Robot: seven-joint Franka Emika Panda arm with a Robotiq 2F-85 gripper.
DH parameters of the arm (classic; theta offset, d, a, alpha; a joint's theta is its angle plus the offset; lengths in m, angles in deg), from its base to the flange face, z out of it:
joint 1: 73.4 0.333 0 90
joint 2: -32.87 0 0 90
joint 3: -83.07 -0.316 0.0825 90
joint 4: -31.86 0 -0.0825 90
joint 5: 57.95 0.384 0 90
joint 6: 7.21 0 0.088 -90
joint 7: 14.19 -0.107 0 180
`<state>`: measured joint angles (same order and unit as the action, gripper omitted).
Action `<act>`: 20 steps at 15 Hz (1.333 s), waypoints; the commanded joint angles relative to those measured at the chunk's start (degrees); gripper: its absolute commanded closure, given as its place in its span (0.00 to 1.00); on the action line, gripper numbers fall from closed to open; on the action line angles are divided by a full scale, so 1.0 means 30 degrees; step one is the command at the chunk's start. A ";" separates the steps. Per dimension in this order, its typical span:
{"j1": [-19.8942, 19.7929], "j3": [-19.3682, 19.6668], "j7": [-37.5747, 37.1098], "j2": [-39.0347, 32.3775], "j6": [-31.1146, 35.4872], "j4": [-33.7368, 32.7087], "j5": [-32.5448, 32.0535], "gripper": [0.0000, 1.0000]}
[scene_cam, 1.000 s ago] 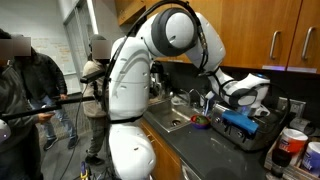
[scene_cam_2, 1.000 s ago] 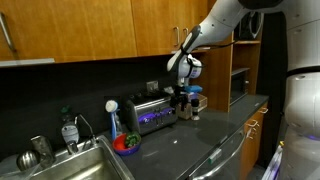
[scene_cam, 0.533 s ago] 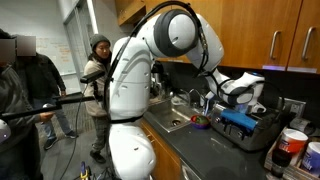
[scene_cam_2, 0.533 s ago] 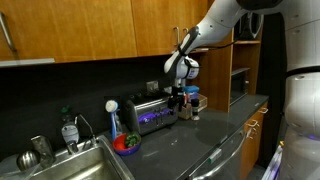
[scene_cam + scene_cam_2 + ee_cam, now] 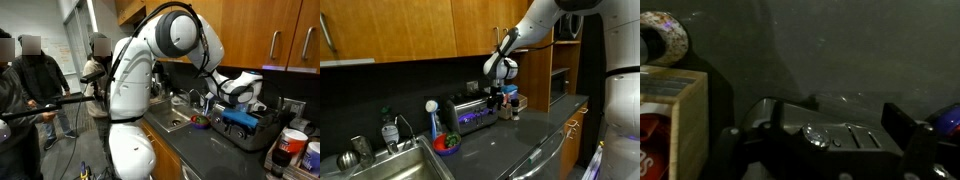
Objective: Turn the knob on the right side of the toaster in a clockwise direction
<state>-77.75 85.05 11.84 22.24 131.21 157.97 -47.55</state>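
Wrist view: the open fingers (image 5: 908, 135) flank the knob (image 5: 818, 135) of the toaster (image 5: 775, 118), apparently not gripping it; the clockwise turn seems not yet made.

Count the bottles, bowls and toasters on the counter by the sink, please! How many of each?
Bottles: 1, the clear bottle
Bowls: 1, the red bowl
Toasters: 1, the toaster
Total: 3
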 commanded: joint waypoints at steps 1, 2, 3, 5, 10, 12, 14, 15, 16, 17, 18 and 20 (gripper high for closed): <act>-0.0061 -0.0192 -0.0845 -0.0438 0.0310 -0.0603 -0.0656 0.00; -0.0064 -0.0212 -0.0952 -0.0491 0.0338 -0.0719 -0.0675 0.00; -0.0065 -0.0227 -0.1019 -0.0559 0.0388 -0.0831 -0.0708 0.00; -0.0069 -0.0271 -0.1166 -0.0703 0.0412 -0.1053 -0.0684 0.00; -0.0031 -0.0222 -0.1780 -0.1193 0.0538 -0.1421 -0.1204 0.00; -0.0042 -0.0172 -0.2083 -0.1455 0.0592 -0.1577 -0.1535 0.00; -0.0071 -0.0141 -0.2376 -0.1686 0.0630 -0.1750 -0.1799 0.00; -0.0086 -0.0136 -0.2522 -0.1769 0.0630 -0.1836 -0.1897 0.00; -0.0104 -0.0131 -0.2609 -0.1815 0.0665 -0.1881 -0.1953 0.00; -0.0119 -0.0138 -0.2721 -0.1819 0.0658 -0.1933 -0.1973 0.00; -0.0121 -0.0149 -0.2806 -0.1820 0.0641 -0.1988 -0.1993 0.00; -0.0103 -0.0181 -0.3000 -0.1800 0.0722 -0.2018 -0.1936 0.00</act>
<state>-77.78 84.80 4.47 17.54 132.55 153.42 -52.05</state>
